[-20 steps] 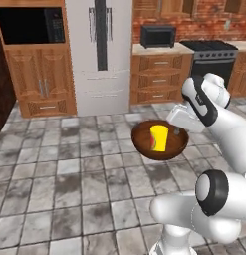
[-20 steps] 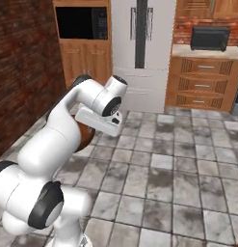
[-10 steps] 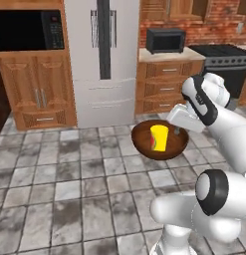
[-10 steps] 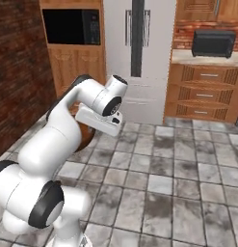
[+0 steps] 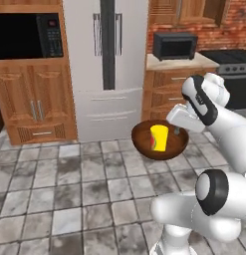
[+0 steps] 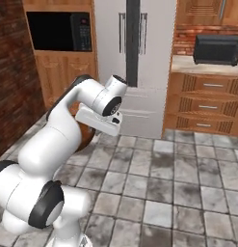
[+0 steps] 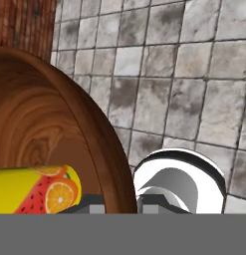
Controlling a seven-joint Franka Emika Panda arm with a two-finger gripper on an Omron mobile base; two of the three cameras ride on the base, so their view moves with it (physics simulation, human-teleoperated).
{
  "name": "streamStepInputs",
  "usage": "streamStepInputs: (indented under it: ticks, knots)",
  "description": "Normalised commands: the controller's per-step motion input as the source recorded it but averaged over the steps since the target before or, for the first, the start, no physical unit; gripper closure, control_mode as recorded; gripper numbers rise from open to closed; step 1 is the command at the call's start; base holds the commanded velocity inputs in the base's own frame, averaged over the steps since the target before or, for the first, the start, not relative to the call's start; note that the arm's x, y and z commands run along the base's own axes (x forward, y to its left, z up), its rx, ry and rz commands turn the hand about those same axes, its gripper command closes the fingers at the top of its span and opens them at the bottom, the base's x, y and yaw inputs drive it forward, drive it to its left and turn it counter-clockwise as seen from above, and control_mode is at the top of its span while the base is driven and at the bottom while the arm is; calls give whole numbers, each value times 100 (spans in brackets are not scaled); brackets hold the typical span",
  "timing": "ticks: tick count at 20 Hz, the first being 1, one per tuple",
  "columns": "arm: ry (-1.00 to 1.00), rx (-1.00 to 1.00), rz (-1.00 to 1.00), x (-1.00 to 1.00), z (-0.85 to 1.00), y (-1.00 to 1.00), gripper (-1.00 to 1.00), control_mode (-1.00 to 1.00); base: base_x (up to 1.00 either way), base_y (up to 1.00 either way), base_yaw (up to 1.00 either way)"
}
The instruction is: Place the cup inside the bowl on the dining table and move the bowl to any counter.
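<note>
The dark brown wooden bowl (image 5: 142, 140) hangs in the air above the tiled floor, with the yellow cup (image 5: 159, 138) standing inside it. My gripper (image 5: 181, 131) is shut on the bowl's right rim. In the hand view the bowl's rim (image 7: 102, 149) runs between my two fingertips, and the cup (image 7: 37, 189), printed with fruit, lies just inside the bowl. From the right base view a sliver of the bowl (image 6: 87, 138) shows behind my arm. The counter (image 5: 167, 63) lies ahead to the right. The dining table is out of view.
A steel fridge (image 5: 106, 64) stands straight ahead, with wooden cabinets and a built-in microwave (image 5: 26, 36) to its left. A black toaster oven (image 5: 175, 46) sits on the counter and a black stove (image 5: 228, 56) is further right. A brick wall (image 6: 9, 77) lies on the left.
The whole picture has shifted: the base has driven closer to the fridge and the counter. The bowl with the cup stays in my grip, in the same place relative to the arm.
</note>
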Motion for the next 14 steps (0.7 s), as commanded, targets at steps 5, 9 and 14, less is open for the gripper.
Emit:
streamStepInputs:
  ticks: [5,9,14]
  knots:
    - [0,0,0,0,0,0,100,100,94,8,0]
    - [0,0,0,0,0,0,100,100,92,7,0]
    - [0,0,0,0,0,0,100,100,90,4,0]
